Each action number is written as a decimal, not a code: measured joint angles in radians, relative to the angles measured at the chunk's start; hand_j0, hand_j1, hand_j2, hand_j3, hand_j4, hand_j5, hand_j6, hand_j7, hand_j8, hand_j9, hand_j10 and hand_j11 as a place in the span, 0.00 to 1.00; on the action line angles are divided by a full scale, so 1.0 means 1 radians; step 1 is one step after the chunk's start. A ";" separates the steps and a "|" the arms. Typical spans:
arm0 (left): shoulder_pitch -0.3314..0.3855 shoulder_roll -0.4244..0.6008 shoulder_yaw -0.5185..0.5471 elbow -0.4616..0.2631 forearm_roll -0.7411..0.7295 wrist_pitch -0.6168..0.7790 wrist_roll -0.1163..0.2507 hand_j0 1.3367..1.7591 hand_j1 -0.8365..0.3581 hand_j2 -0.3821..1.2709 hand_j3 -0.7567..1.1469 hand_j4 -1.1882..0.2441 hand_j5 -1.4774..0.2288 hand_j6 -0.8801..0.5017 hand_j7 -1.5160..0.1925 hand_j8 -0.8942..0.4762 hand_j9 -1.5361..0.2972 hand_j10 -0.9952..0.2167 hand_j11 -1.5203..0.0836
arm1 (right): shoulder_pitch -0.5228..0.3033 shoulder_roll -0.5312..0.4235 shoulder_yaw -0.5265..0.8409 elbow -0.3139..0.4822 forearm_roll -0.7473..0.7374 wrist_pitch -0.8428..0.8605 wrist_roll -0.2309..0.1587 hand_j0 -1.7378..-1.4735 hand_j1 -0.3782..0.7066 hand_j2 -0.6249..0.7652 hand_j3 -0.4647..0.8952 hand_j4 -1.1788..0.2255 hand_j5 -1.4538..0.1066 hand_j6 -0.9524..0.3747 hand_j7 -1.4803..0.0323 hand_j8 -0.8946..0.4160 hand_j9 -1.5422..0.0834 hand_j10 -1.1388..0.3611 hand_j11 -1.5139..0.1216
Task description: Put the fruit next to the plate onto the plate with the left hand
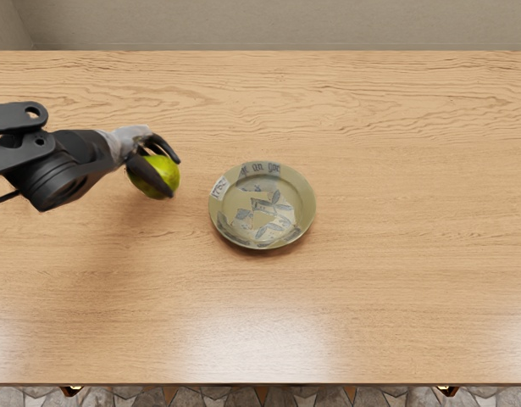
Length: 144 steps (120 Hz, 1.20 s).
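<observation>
Head view, the only cam I've got. The L arm [52,170] comes in from the pic's left edge, a dark grey forearm w/ a black bracket on top, and reaches about a third of the way across the table [396,280]. The left hand [141,157] is at the end of it, wrist pale grey, fingers [152,181] dark. They're curled round the fruit [165,172]: one finger arches over the top, another crosses the front low down, so it's a wrap-around grasp and not spread.

The fruit is yellow-green, roundish, w/ a shine on its upper right side. It sits in the hand, left of the plate [218,209] and apart from it, w/ a strip of bare wood between the two. It's roughly level w/ the plate's upper half in the pic. Can't tell from this angle if the fruit touches the tabletop or hangs just above it.

The plate is round and shallow, olive-green, w/ a blue-grey leaf pattern in the middle and marks along the rim. It lies flat, about at table centre. The tabletop is light wood w/ clear grain and a soft glare patch near the front edge.
</observation>
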 joint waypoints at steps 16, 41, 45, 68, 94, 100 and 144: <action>-0.020 -0.017 -0.072 0.000 -0.015 -0.029 0.001 0.74 0.51 0.36 0.40 0.42 0.30 0.47 0.37 0.56 0.35 0.55 0.41 | 0.000 0.000 0.000 0.000 0.000 0.000 0.000 0.30 0.05 0.45 0.34 0.82 0.91 0.70 0.96 0.67 0.93 0.74 0.91; -0.047 -0.116 -0.135 0.000 -0.020 -0.076 0.001 0.74 0.49 0.42 0.40 0.42 0.29 0.46 0.35 0.54 0.34 0.54 0.39 | 0.000 0.000 0.000 0.000 0.000 0.000 0.000 0.30 0.05 0.45 0.34 0.82 0.91 0.70 0.96 0.67 0.93 0.74 0.91; -0.049 -0.137 -0.137 0.000 -0.021 -0.079 0.001 0.74 0.49 0.43 0.40 0.42 0.28 0.45 0.35 0.55 0.34 0.55 0.39 | 0.000 0.000 0.000 0.000 0.000 0.000 0.000 0.30 0.05 0.45 0.34 0.82 0.91 0.70 0.96 0.67 0.93 0.74 0.91; -0.033 -0.229 -0.130 0.000 -0.017 -0.084 0.001 0.74 0.55 0.39 0.40 0.41 0.27 0.42 0.34 0.51 0.33 0.51 0.39 | 0.000 0.000 0.000 0.000 0.000 0.000 0.000 0.30 0.05 0.45 0.34 0.82 0.91 0.70 0.96 0.67 0.93 0.74 0.91; -0.071 -0.204 -0.125 0.011 0.000 -0.122 0.000 0.75 0.74 0.30 0.40 0.61 0.57 0.48 0.61 0.54 0.58 0.62 0.66 | 0.000 0.000 0.000 0.000 0.000 0.000 0.000 0.30 0.05 0.45 0.34 0.82 0.91 0.70 0.96 0.67 0.93 0.74 0.91; -0.070 -0.199 -0.133 0.017 -0.004 -0.156 0.000 0.75 0.79 0.29 0.40 0.66 0.63 0.51 0.67 0.56 0.64 0.66 0.72 | 0.000 0.000 0.000 0.000 0.000 0.000 0.000 0.30 0.05 0.45 0.34 0.82 0.91 0.70 0.96 0.67 0.93 0.74 0.91; 0.138 -0.007 -0.467 0.029 -0.296 -0.755 0.000 0.76 0.95 0.24 0.40 0.79 0.82 0.61 0.84 0.63 0.80 0.78 0.90 | 0.000 0.000 0.000 0.000 0.000 0.000 0.000 0.30 0.05 0.45 0.34 0.82 0.91 0.70 0.96 0.67 0.93 0.74 0.91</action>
